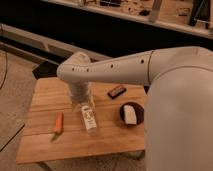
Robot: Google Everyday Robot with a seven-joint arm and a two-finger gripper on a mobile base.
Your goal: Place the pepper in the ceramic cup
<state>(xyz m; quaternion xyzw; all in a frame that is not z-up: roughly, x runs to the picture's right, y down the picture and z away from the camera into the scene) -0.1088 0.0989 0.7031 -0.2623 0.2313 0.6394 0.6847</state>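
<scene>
The pepper (pixel 58 123) is small, slender and orange, and lies on the left part of the wooden table (pixel 45 95). The ceramic cup (pixel 131 115) is low, round and dark brown with a whitish patch inside; it stands at the right side of the table, partly behind my arm's large white shell. My gripper (pixel 82 102) hangs down from the bent wrist over the middle of the table, right of the pepper and left of the cup, just behind a clear bottle. Nothing shows in its hold.
A clear bottle with a white label (pixel 89 119) lies between the pepper and the cup, right below the gripper. A small flat black rectangular object (pixel 116 91) lies behind the cup. My arm (pixel 130 65) spans the table from the right. A dark wall runs behind the table.
</scene>
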